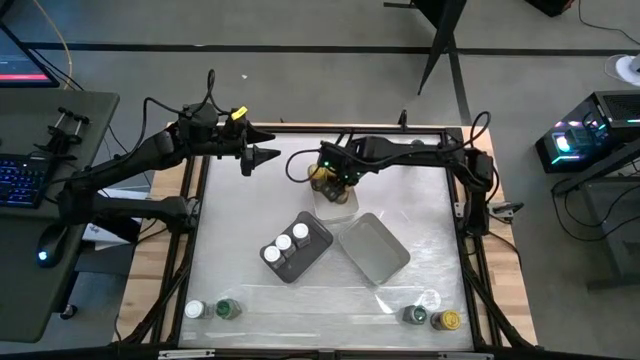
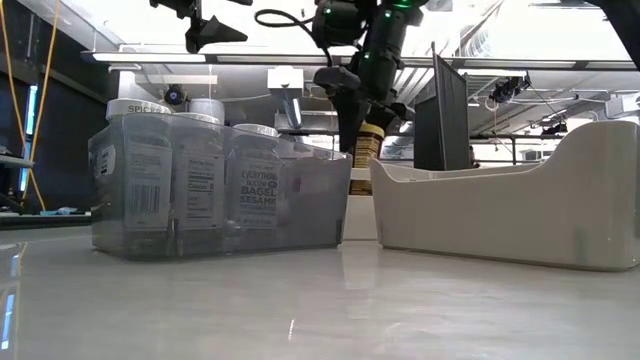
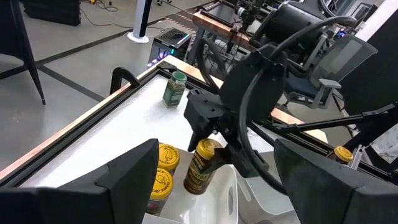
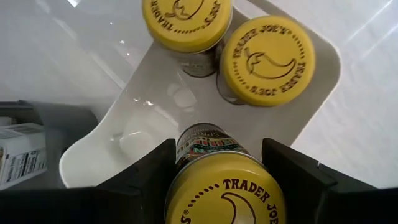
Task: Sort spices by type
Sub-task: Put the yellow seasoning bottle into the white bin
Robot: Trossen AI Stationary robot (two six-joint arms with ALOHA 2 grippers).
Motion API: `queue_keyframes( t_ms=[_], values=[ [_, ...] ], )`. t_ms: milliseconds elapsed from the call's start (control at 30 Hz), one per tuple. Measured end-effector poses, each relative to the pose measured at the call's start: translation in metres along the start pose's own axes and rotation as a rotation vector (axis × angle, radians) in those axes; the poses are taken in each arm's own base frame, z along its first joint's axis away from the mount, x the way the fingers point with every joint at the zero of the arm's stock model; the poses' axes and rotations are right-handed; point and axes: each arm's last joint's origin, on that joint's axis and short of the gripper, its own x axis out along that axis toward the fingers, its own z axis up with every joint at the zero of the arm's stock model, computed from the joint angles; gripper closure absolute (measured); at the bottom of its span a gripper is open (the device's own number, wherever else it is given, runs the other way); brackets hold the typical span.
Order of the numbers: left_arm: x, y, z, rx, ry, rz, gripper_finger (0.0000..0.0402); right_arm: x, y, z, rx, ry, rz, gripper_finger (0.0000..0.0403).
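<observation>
Holding a yellow-lidded jar (image 4: pixel 224 186) clamped btwn its fingers, right pincer (image 1: pixel 330 178) hangs over the white tray (image 4: pixel 155 106), w/ two yellow-lidded jars (image 4: pixel 266 59) already in it. Left pincer (image 1: pixel 262 156) hovers near the surface's (image 1: pixel 440 230) far edge, fingers apart. Three white-lidded jars (image 1: pixel 285 243) sit in the dark tray (image 1: pixel 318 236).

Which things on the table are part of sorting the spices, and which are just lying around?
Job: yellow-lidded jar held by the right gripper; two yellow-lidded jars in the white tray; white-lidded jars in the dark tray; loose jars along the near edge; grey tray.
Lying about: keyboard.
</observation>
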Motion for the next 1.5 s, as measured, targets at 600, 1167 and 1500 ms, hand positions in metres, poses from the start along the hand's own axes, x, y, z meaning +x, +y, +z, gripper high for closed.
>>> queue_keyframes(
  t_ms=[600,1167,1500],
  values=[
    [0.000,-0.002,0.005,0.101,-0.048,-0.034,0.0096,0.000,0.003,-0.002,-0.089,0.010,0.019,0.0189],
    [0.000,-0.001,0.005,0.151,-0.056,0.019,0.0096,0.000,0.005,0.000,-0.441,-0.013,0.052,0.0189],
    [0.000,0.000,0.006,0.151,-0.061,0.033,0.0096,0.025,0.007,0.004,-0.524,0.001,-0.001,0.0189]
  ],
)
